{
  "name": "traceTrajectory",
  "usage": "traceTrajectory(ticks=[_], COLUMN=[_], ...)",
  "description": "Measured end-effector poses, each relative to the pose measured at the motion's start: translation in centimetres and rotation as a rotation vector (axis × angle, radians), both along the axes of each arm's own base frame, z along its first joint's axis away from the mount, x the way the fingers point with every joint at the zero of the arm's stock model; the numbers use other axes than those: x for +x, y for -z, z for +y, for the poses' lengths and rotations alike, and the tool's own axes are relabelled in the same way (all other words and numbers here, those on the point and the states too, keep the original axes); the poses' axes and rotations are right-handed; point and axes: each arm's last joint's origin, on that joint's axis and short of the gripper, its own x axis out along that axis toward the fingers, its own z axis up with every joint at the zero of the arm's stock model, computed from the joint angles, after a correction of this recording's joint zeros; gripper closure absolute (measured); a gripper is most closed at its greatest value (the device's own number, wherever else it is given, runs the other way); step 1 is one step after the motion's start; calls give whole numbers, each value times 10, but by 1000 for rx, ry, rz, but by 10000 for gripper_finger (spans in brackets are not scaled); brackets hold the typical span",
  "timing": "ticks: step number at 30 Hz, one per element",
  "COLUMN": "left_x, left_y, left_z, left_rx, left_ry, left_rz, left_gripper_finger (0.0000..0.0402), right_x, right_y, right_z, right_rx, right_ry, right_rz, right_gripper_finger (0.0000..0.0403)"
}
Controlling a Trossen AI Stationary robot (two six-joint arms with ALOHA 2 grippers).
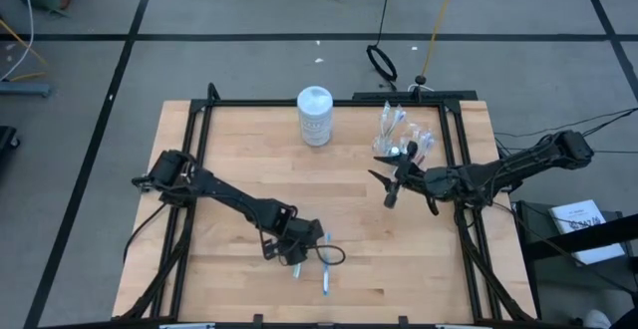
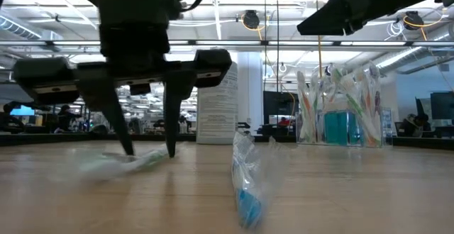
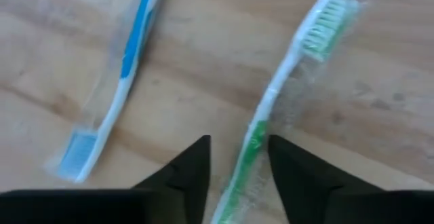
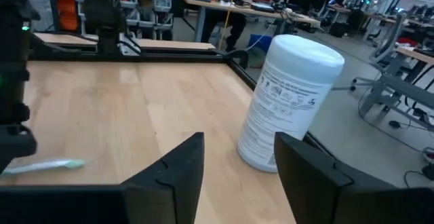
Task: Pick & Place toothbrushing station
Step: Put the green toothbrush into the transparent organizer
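A green-and-white toothbrush (image 3: 285, 75) in a clear wrapper lies flat on the wooden table near its front edge. A blue-and-white wrapped toothbrush (image 3: 129, 61) lies beside it and also shows in the low view (image 2: 245, 184). My left gripper (image 3: 237, 157) is open, pointing down, with one finger on each side of the green brush's handle (image 2: 135, 159). A clear cup (image 1: 399, 130) holding several toothbrushes and something teal (image 2: 340, 127) stands at the far right. My right gripper (image 1: 392, 181) is open and empty, held above the table in front of the cup.
A tall white canister (image 1: 315, 116) stands upright at the table's far middle and also shows in the right wrist view (image 4: 291, 102). A black frame (image 1: 329, 102) runs along the table's edges. Bare wood lies between the two arms (image 1: 329, 189).
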Motion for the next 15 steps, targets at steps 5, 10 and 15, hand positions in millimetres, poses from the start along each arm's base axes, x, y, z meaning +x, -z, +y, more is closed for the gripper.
traceTrajectory(ticks=[5, 10, 15], left_x=[4, 14, 15], left_y=[-1, -20, -61], left_z=[9, 17, 33], left_rx=[-7, -12, -62], left_ry=[-42, -77, -113], left_rz=[-9, -72, -186], left_gripper_finger=[325, 390, 390], right_x=[-2, -9, -24], right_y=[-2, -10, -16], right_z=[0, -2, 0], right_rx=[-9, 4, 55], right_ry=[-6, -5, -28], right_rz=[-4, -47, -55], right_gripper_finger=[235, 238, 240])
